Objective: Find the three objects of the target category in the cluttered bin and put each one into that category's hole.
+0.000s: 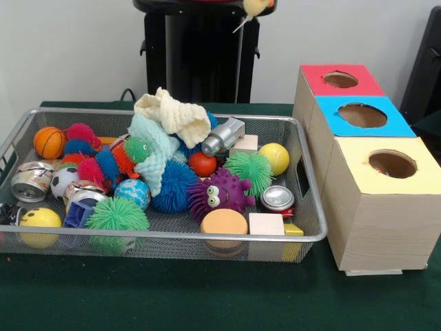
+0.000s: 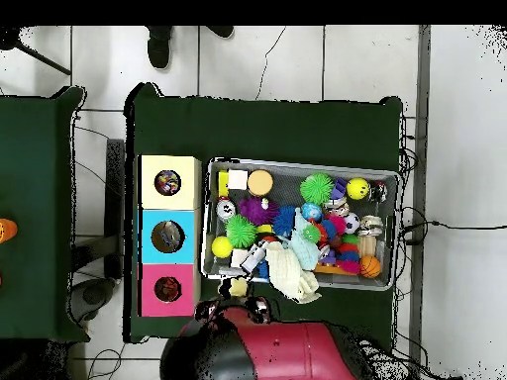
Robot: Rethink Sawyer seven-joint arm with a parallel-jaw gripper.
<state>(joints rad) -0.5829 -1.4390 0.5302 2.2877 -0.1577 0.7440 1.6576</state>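
Note:
The silver wire mesh bin (image 1: 313, 231) stands on the green table, full of mixed toys. It also shows in the overhead view (image 2: 396, 178). A small yellow-orange toy (image 1: 253, 6) with a pale string hangs in the air at the top edge of the front view, in front of the pedestal. From above it (image 2: 238, 287) sits just outside the bin's robot-side rim, under my gripper (image 2: 236, 296). The gripper holds it up. I cannot make out stripes on it. No other tiger-striped toy shows in the bin.
Three boxes stand beside the bin, each with a round hole: red top (image 1: 341, 79), blue top (image 1: 363, 115), yellow top (image 1: 391, 164). The bin holds an orange basketball (image 1: 49, 142), spiky balls, a purple monster ball (image 1: 220, 193), a cream cloth (image 1: 172, 114), cans and wooden blocks.

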